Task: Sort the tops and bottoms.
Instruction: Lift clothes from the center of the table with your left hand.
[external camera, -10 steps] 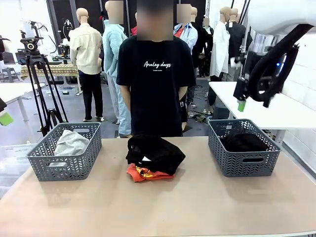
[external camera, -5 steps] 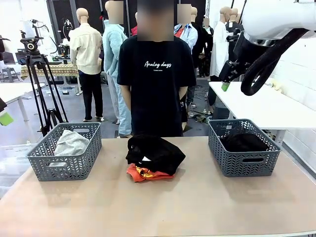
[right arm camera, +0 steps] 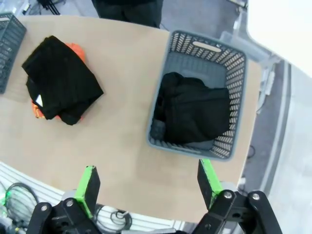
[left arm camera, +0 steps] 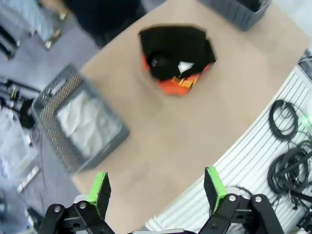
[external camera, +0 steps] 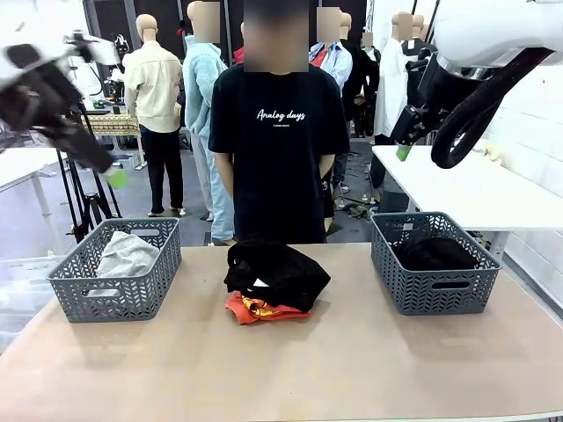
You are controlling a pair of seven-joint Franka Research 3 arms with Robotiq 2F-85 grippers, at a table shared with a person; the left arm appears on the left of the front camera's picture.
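Between 2 grey baskets [external camera: 88, 303] [external camera: 413, 294], black garment [external camera: 281, 268] atop orange-red top [external camera: 255, 309]

Swings the left gripper [external camera: 114, 176] up from the front view's left edge, blurred, to high above the left basket [external camera: 114, 297]. Carries the right gripper [external camera: 402, 152] higher and nearer the middle than a second ago, farther from the right basket [external camera: 435, 297].

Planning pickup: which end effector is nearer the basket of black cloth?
Right. The right end effector hangs above that basket; the left end effector hangs above the other basket.
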